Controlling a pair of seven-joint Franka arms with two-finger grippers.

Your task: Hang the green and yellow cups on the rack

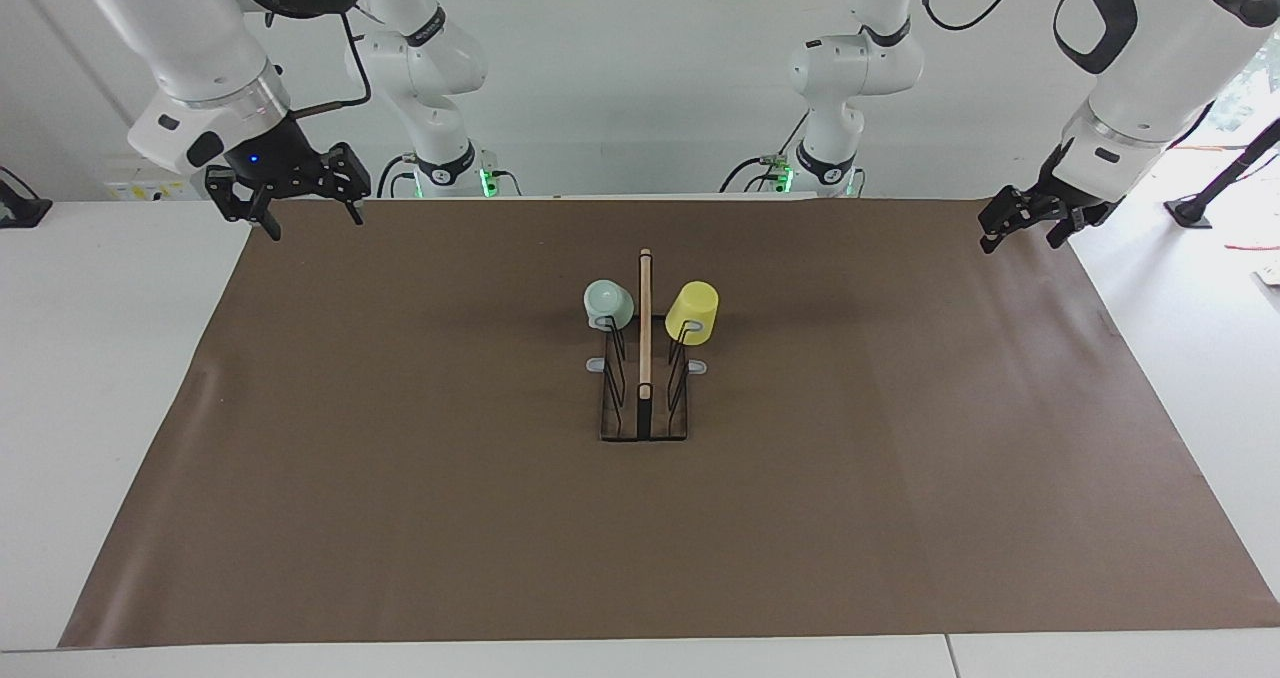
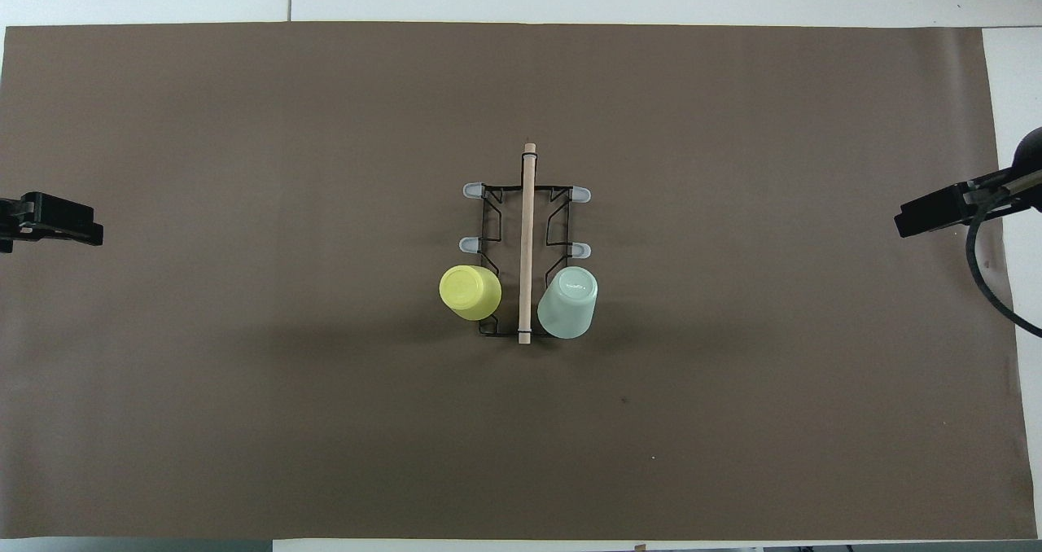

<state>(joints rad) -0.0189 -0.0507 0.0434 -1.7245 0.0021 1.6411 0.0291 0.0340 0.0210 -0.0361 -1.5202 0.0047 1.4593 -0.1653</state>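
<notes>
The black wire rack (image 1: 644, 398) with its wooden centre slat stands mid-mat; it also shows in the overhead view (image 2: 527, 243). The mint green cup (image 1: 608, 304) hangs upside down on the peg nearest the robots on the right arm's side, also seen from overhead (image 2: 567, 302). The yellow cup (image 1: 692, 312) hangs likewise on the nearest peg on the left arm's side, also seen from overhead (image 2: 470, 292). My right gripper (image 1: 314, 224) is open and empty, raised over the mat's edge at its own end. My left gripper (image 1: 1018, 245) is open and empty over the mat's edge at its end.
A brown mat (image 1: 400, 478) covers most of the white table (image 1: 100, 358). The rack's other grey-tipped pegs (image 2: 474, 189) are bare. Both grippers show at the side edges of the overhead view, the left (image 2: 57, 225) and the right (image 2: 928, 214).
</notes>
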